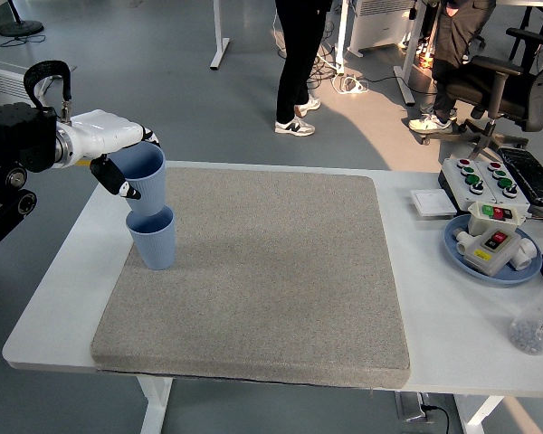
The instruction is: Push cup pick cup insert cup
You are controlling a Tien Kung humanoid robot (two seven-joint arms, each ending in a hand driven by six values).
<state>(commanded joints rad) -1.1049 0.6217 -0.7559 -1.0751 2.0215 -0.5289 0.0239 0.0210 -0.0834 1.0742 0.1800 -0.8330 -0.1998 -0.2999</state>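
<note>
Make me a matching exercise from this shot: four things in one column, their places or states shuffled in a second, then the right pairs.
Things:
1. upper blue cup
2. lower blue cup
3. blue plate
4. grey mat

Places or states:
A. at the table's right end, holding a button box
B. held in the left robot hand, its base at the other cup's mouth
C. covers most of the tabletop
D. stands upright on the mat's left part

Pairs: 1-B, 2-D, 3-A, 4-C
</note>
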